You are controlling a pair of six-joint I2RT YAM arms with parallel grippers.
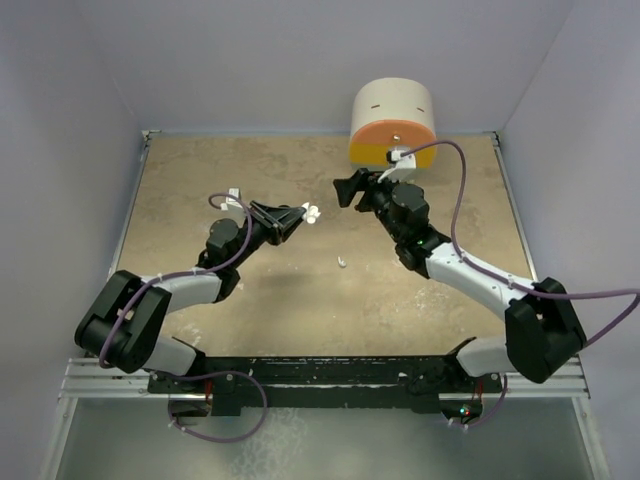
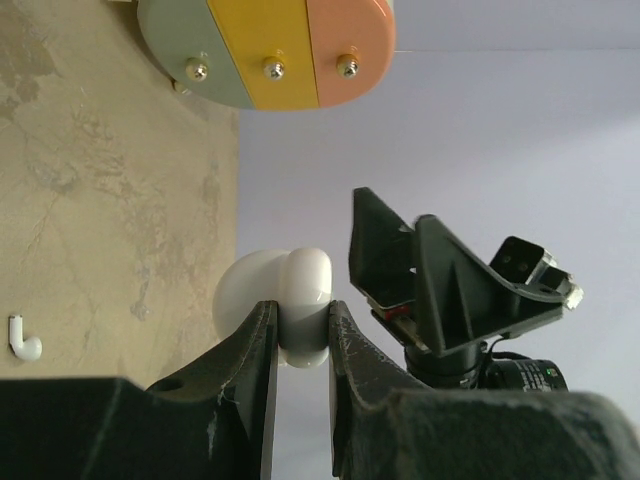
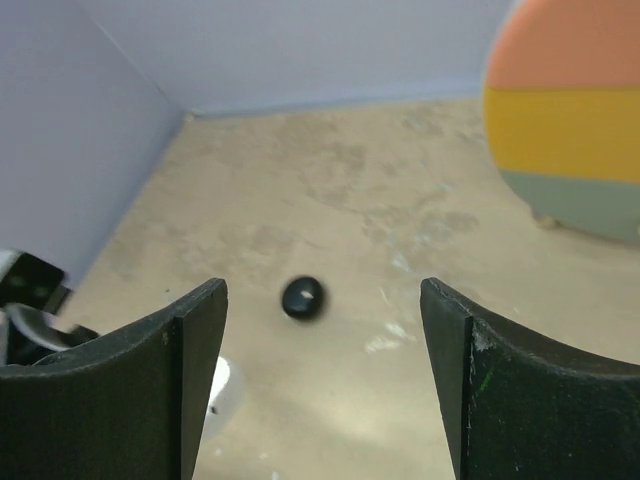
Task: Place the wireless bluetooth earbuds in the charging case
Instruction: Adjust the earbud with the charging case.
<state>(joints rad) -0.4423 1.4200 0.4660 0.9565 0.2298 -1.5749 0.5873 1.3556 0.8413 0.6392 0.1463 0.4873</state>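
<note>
Between the wide-spread jaws of the right gripper (image 3: 322, 295), a tiny black bean-shaped plastic earbud (image 3: 303, 297) shows as a blurred dark oval against the tabletop. It touches neither finger, and I cannot tell whether the black earbud lies on the surface or is above it. These jaws stand open and hold nothing. A tiny white plastic earbud with a short stem (image 1: 342, 263) lies on the table, on the near side of the gap between the two grippers and well apart from both sets of jaws. The left gripper (image 2: 300, 310) has its fingers pressed in on a glossy white rounded plastic charging case (image 2: 305, 275). The case bulges out past the fingertips, with a second rounded white part beside it on one side. The right gripper's jaws face the left jaws from just beyond the charging case, near it but not touching. Past the right gripper, at the far edge of the mottled tan tabletop (image 1: 200, 180), sits a drum-shaped block with a face banded grey-green, yellow and orange (image 2: 270, 50), with a screw in each band.
</note>
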